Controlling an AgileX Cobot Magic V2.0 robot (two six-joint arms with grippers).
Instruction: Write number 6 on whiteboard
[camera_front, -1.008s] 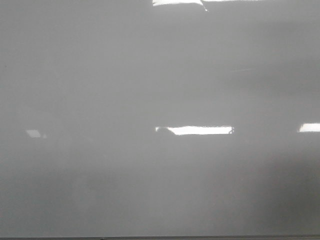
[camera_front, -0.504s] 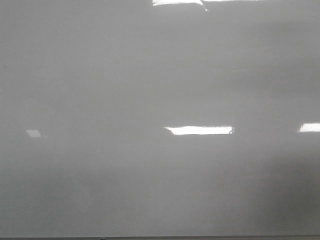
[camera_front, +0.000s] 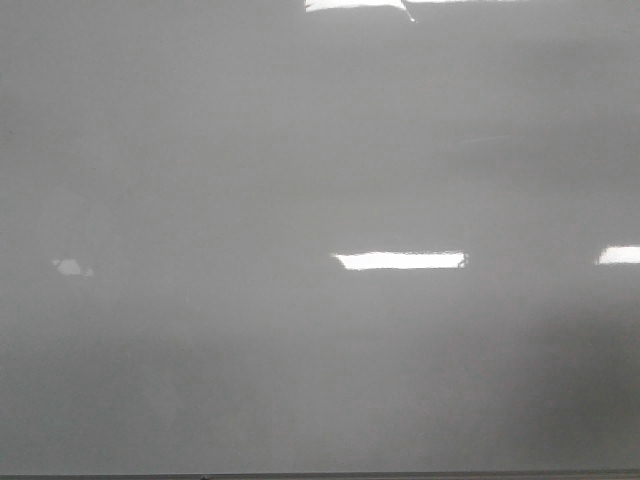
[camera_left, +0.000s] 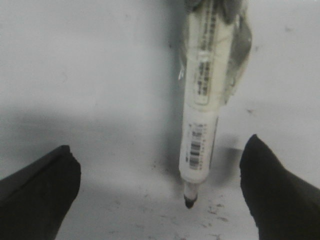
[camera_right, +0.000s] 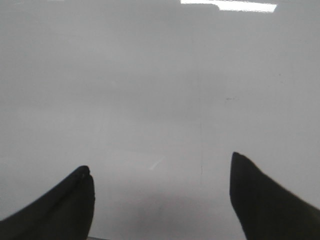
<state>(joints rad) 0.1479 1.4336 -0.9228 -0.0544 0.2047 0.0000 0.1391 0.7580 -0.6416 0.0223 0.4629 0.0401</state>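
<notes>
The whiteboard (camera_front: 250, 170) is filling the whole view, glossy grey. Bright rectangular light reflections (camera_front: 400, 260) are glinting across it, and a thin dark edge (camera_front: 320, 476) is running along the bottom.

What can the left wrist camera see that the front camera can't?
Only the left wrist view shows a marker with its dark tip near the whiteboard, the two black fingers of the left tool spread wide on either side, and small dark smudges on the surface. Only the front view shows the board's thin dark bottom edge and bright rectangular light reflections. Both show the pale glossy whiteboard, and neither shows a written 6.
</notes>
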